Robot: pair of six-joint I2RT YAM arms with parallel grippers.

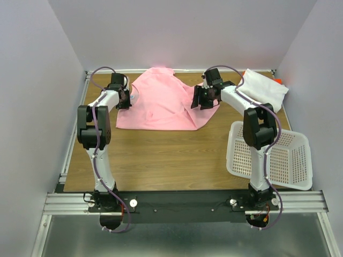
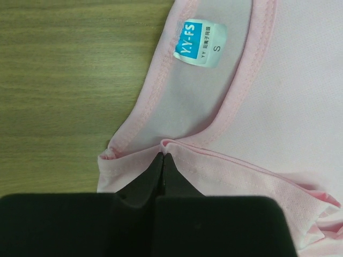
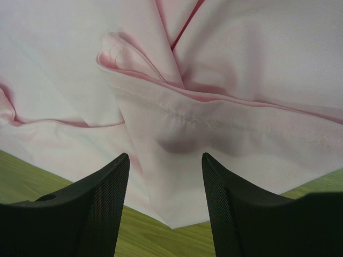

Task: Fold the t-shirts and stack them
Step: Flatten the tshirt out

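Note:
The light pink t-shirt point(image 1: 163, 101) lies spread on the wooden table at the back middle. My left gripper point(image 1: 127, 97) is at its left edge, shut on a pinch of pink cloth point(image 2: 177, 147) just below the collar, near the blue neck label point(image 2: 199, 43). My right gripper point(image 1: 202, 101) hovers open over the shirt's right side, and a folded pink corner point(image 3: 182, 176) lies between its fingers without being gripped. A folded white t-shirt point(image 1: 262, 88) rests at the back right. A sliver of an orange-red t-shirt point(image 1: 277, 81) peeks out behind it.
A white perforated plastic basket point(image 1: 273, 158) stands at the right, close to the right arm's base. Grey walls close in the table on three sides. Bare wood point(image 1: 166, 160) runs between the pink shirt and the arms' bases.

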